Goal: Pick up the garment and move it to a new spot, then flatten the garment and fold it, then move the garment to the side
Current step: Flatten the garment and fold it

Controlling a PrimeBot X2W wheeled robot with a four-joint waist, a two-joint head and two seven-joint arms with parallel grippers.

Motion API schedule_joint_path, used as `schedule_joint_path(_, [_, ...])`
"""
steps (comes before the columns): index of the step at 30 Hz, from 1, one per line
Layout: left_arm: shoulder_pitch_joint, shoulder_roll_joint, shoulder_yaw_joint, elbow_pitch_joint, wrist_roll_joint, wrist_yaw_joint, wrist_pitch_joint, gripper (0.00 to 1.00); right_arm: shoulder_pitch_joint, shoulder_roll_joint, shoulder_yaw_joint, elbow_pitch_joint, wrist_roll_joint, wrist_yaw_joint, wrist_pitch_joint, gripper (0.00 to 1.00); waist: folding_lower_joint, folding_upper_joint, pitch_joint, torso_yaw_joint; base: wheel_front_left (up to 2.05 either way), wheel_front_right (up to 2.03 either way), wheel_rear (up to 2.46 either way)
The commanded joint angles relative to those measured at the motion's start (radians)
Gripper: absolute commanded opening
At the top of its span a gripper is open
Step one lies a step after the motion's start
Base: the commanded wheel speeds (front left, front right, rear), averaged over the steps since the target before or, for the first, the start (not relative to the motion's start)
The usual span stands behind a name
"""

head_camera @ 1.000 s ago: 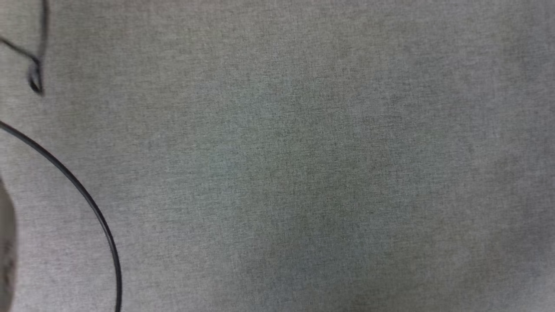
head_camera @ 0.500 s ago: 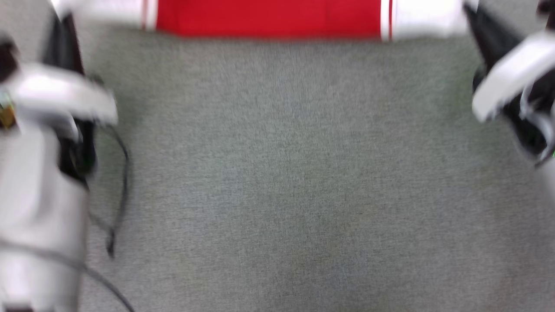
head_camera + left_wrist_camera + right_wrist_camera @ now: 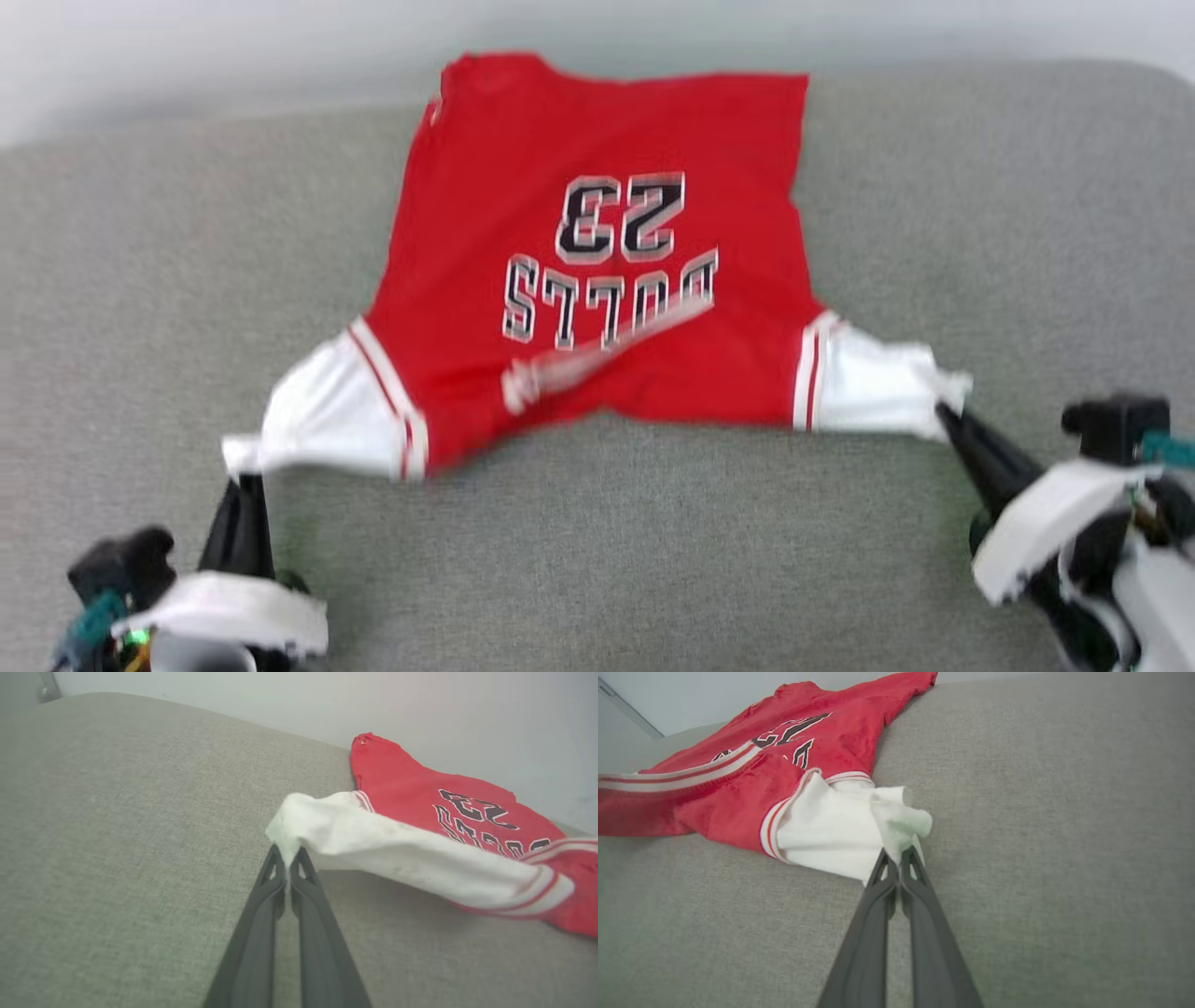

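Garment [image 3: 597, 280] spread centre frame on grey fabric surface [image 3: 653, 560], lettering upside down. Left gripper [image 3: 245, 485], lower left, pinched tight on white sleeve tip. Right gripper [image 3: 945, 413], lower right, clamped on opposite white tip.

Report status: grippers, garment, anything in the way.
Left gripper shut on garment at one white end; right gripper shut on the other. Garment spread on grey cushion, held ends lifted. Nothing seen blocking.
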Motion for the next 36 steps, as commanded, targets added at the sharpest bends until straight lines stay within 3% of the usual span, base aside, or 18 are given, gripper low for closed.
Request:
schedule_joint_path(1, [0.045,-0.002,-0.001,-0.018,0.009,0.008,-0.001,0.00,0.061,0.010,-0.022,-0.015,-0.008,-0.001,0.006,0.00,0.0003,0.0000,-0.052,0.010,0.00,0.00,0.00])
schedule_joint_path(8, [0.199,-0.007,-0.016,-0.085,0.014,0.041,0.042,0.00,0.289,0.069,-0.143,-0.065,-0.033,-0.001,0.016,0.00,0.0003,0.0000,-0.118,0.030,0.00,0.00,0.00])
schedule_joint_path(16, [0.249,0.007,-0.045,-0.167,0.054,0.065,0.062,0.00,0.402,0.120,-0.228,-0.123,-0.114,-0.001,0.061,0.00,0.0003,0.0000,-0.122,0.049,0.00,0.00,0.00])
schedule_joint_path(18, [0.234,0.005,-0.060,-0.192,0.067,0.070,0.065,0.00,0.396,0.130,-0.234,-0.143,-0.138,0.000,0.072,0.41,0.0003,0.0000,-0.115,0.059,0.00,0.00,0.00])
schedule_joint_path(19, [0.227,0.004,-0.069,-0.205,0.075,0.071,0.067,0.00,0.384,0.129,-0.237,-0.161,-0.151,0.000,0.066,0.82,0.0003,0.0000,-0.111,0.066,0.00,0.00,0.00])
schedule_joint_path(20, [0.220,0.008,-0.080,-0.217,0.087,0.070,0.068,0.00,0.371,0.136,-0.253,-0.175,-0.144,0.000,0.061,1.00,0.0003,0.0000,-0.105,0.073,0.00,0.00,0.00])
schedule_joint_path(27, [0.176,0.005,-0.125,-0.308,0.133,0.081,0.066,0.00,0.199,0.124,-0.378,-0.211,-0.158,0.000,0.079,1.00,0.0003,0.0000,-0.035,0.124,0.00,0.00,0.00])
schedule_joint_path(32, [0.130,-0.004,-0.165,-0.362,0.162,0.077,0.063,0.00,-0.017,0.082,-0.453,-0.127,-0.154,0.000,0.160,1.00,0.0003,0.0000,0.052,0.176,0.00,0.00,0.00])
schedule_joint_path(36, [0.081,-0.014,-0.202,-0.387,0.187,0.064,0.054,0.00,-0.209,0.028,-0.455,-0.027,-0.141,0.000,0.268,1.00,0.0003,0.0000,0.127,0.229,0.00,0.00,0.00])
